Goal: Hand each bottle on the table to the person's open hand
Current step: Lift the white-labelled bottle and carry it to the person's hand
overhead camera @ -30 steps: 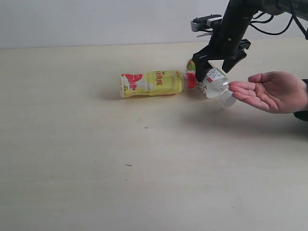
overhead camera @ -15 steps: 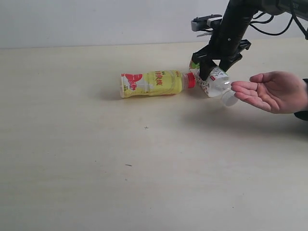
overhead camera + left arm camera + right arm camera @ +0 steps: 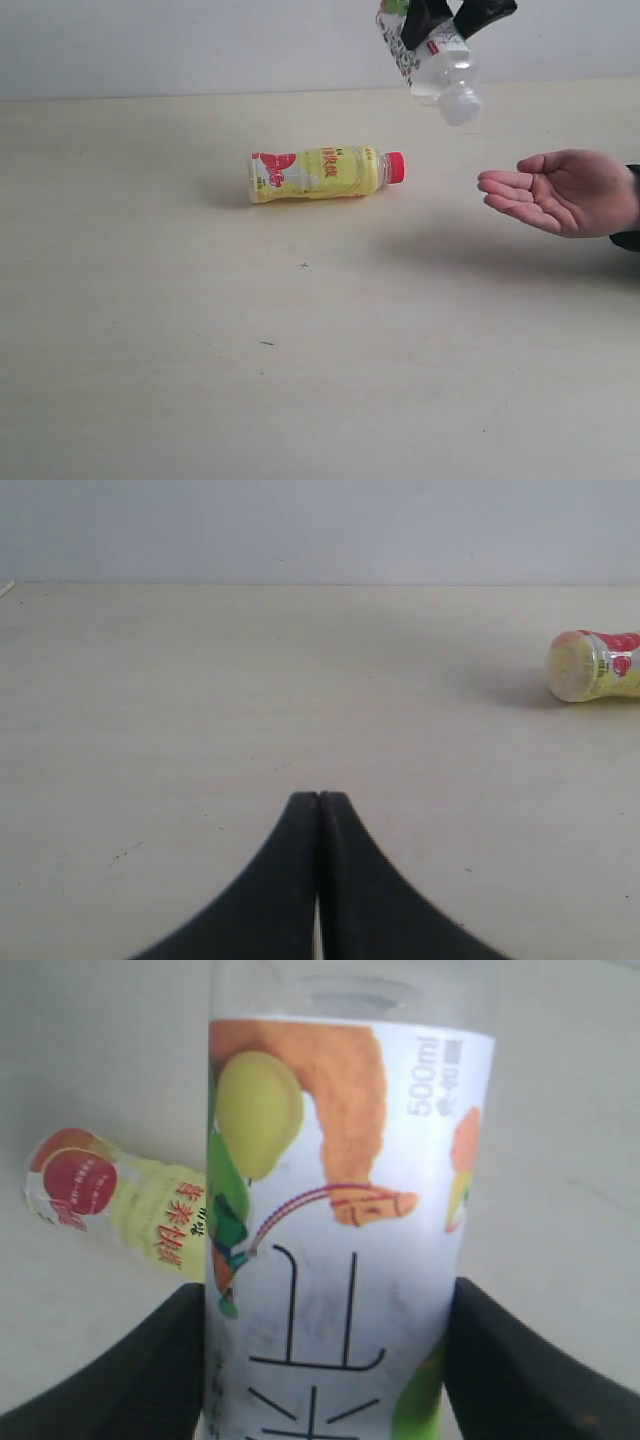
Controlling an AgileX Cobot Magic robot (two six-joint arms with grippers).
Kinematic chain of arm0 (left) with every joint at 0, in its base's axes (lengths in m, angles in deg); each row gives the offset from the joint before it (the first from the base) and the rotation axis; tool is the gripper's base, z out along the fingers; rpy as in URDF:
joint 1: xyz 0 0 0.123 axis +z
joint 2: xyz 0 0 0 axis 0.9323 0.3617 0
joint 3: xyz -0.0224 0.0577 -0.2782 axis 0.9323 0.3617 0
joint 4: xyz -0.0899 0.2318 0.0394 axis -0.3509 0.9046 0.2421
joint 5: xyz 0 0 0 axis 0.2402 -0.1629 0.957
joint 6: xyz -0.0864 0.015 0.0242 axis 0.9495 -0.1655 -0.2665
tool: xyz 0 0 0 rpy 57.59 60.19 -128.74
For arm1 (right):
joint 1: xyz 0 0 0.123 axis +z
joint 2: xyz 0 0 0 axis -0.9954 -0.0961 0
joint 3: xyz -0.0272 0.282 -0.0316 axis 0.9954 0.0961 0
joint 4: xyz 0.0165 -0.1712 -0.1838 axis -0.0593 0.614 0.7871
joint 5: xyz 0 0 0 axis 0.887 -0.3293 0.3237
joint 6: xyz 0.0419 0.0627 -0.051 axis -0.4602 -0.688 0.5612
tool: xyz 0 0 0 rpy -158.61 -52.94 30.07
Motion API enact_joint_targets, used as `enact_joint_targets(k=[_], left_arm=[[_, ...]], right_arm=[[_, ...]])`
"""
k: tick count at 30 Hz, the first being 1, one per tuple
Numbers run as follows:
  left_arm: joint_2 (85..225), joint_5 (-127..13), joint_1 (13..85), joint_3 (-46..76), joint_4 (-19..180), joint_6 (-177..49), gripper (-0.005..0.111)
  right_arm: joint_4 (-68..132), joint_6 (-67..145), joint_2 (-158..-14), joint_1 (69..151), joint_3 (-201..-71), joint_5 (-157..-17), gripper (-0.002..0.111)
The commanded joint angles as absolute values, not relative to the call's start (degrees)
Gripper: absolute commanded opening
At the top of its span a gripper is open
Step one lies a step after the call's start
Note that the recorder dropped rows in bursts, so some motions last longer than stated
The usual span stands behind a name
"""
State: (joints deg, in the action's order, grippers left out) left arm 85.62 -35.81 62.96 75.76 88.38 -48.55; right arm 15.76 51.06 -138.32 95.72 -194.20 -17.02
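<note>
My right gripper (image 3: 440,22) is shut on a white-capped bottle (image 3: 432,62) with a white and green label, held in the air, cap tilted down, above and left of the person's open hand (image 3: 560,190). In the right wrist view the black fingers (image 3: 150,1370) press both sides of that bottle (image 3: 340,1240). A yellow bottle with a red cap (image 3: 322,172) lies on its side on the table (image 3: 300,340), also in the right wrist view (image 3: 120,1205) and the left wrist view (image 3: 595,666). My left gripper (image 3: 319,800) is shut and empty, well above bare table.
The hand rests palm up at the table's right edge. A pale wall (image 3: 200,45) runs behind the table's far edge. Tiny dark specks (image 3: 304,265) dot the wood surface.
My right gripper closed on the white-capped bottle beside the yellow one and lifted it off the table, up toward the top of the exterior view. The yellow bottle and hand stayed put.
</note>
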Motion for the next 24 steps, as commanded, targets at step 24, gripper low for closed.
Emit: enact_joint_targets(k=[24], left_arm=[[85.24,-36.21,63.06,75.76,88.3,-48.33,0.0]], right_arm=[[26.88,40.28,-109.1,95.78,-166.65,-17.37,0.0]])
